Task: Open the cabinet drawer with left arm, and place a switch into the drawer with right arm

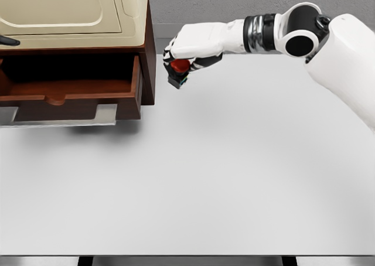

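A bare simulated test scene, not a lived-in room: a plain white flat counter (222,178) spreads beneath the hand (190,52), a blank grey wall (234,2) behind it, a brown wooden beige-topped cabinet (88,37) beside it.

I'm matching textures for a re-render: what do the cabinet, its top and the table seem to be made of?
Cabinet: looks like reddish-brown wood with a low sheen, though no grain shows. Its top: cream, smooth, moulded panels, maybe plastic or painted. Table: plain matte white, probably laminate; hard to tell in a render.
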You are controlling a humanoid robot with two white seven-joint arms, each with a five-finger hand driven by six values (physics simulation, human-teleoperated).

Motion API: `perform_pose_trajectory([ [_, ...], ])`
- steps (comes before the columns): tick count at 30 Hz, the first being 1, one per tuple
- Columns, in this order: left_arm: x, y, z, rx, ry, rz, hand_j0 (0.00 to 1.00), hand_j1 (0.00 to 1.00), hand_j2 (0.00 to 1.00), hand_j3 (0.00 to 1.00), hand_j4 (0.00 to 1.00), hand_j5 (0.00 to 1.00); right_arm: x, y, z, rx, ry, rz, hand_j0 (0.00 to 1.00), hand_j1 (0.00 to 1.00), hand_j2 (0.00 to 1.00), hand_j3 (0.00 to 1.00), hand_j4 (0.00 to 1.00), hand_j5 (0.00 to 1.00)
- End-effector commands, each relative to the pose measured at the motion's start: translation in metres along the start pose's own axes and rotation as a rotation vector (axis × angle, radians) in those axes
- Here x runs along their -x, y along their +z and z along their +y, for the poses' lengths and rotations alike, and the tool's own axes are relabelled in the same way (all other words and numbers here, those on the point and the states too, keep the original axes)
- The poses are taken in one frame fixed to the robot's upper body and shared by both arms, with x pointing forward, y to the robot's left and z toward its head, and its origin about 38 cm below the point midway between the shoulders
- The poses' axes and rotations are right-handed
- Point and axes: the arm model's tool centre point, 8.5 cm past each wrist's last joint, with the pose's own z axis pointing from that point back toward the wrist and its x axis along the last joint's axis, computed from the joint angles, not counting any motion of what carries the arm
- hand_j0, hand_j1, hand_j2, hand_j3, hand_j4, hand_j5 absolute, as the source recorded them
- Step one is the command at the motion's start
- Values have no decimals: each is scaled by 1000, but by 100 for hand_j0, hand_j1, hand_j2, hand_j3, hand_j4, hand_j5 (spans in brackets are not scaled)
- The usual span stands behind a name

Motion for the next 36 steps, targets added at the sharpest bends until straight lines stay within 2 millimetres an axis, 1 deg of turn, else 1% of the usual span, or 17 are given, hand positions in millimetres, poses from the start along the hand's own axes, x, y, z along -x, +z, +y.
perform_pose_trajectory([
  [1, 0, -1, 0, -5, 9, -7, 100, 100, 100, 100, 100, 100, -12, -18, -5, 9, 0, -43, 42, 42, 42, 42, 42, 42],
  [5, 1, -3, -2, -3, 13, -11, 100, 100, 100, 100, 100, 100, -19, -26, -24, 20, 34, -66, 42, 42, 42, 42, 42, 42],
  [7, 1, -2, -2, -3, 12, -10, 100, 100, 100, 100, 100, 100, -19, -22, -42, 45, 45, -73, 42, 42, 42, 42, 42, 42],
  [8, 1, -2, -2, -3, 12, -10, 100, 100, 100, 100, 100, 100, -20, -22, -46, 49, 51, -75, 42, 42, 42, 42, 42, 42],
  [10, 0, -2, -1, -3, 10, -9, 100, 100, 100, 100, 100, 100, -26, -27, -59, 51, 81, -88, 42, 42, 42, 42, 42, 42],
  [15, 1, -2, -2, -2, 13, -8, 100, 100, 100, 100, 100, 100, -38, -38, -83, 67, 124, -117, 42, 42, 42, 42, 42, 42],
  [18, 1, -2, -2, -2, 13, -8, 100, 100, 100, 100, 100, 100, -52, -65, -92, 57, 129, -159, 42, 42, 42, 42, 42, 42],
  [20, 1, -2, -2, -1, 12, -7, 100, 100, 100, 100, 100, 100, -52, -83, -86, 21, 108, -161, 42, 42, 42, 42, 42, 42],
  [22, 3, -2, -3, 1, 15, -4, 100, 100, 100, 100, 100, 100, -55, -102, -85, 8, 86, -168, 42, 42, 42, 42, 42, 42],
  [26, 3, -2, -3, 1, 14, -4, 100, 100, 100, 100, 100, 100, -55, -119, -94, -4, 71, -154, 42, 42, 42, 42, 42, 42],
  [27, 3, -2, -3, 1, 14, -4, 100, 100, 100, 100, 100, 100, -49, -118, -97, -10, 70, -136, 42, 42, 42, 42, 42, 42],
  [28, 3, -4, -4, 1, 17, -11, 100, 100, 100, 100, 100, 100, -45, -118, -95, -19, 63, -124, 42, 42, 42, 42, 42, 42],
  [29, 4, -6, -6, 1, 18, -18, 100, 100, 100, 100, 100, 100, -42, -118, -93, -29, 62, -114, 45, 45, 45, 45, 45, 45],
  [30, 4, -6, -6, 1, 17, -16, 100, 100, 100, 100, 100, 100, -35, -116, -90, -36, 52, -94, 55, 55, 55, 55, 55, 55],
  [31, 4, -6, -5, 1, 18, -17, 100, 100, 100, 100, 100, 100, -32, -115, -89, -56, 81, -69, 99, 99, 99, 99, 99, 99],
  [32, 3, -6, -5, 2, 17, -16, 100, 100, 100, 100, 100, 100, -30, -115, -89, -70, 107, -50, 100, 100, 100, 100, 100, 100],
  [36, 3, -6, -6, 2, 19, -20, 100, 100, 100, 100, 100, 100, -31, -115, -89, -71, 112, -50, 100, 100, 100, 100, 100, 100],
])
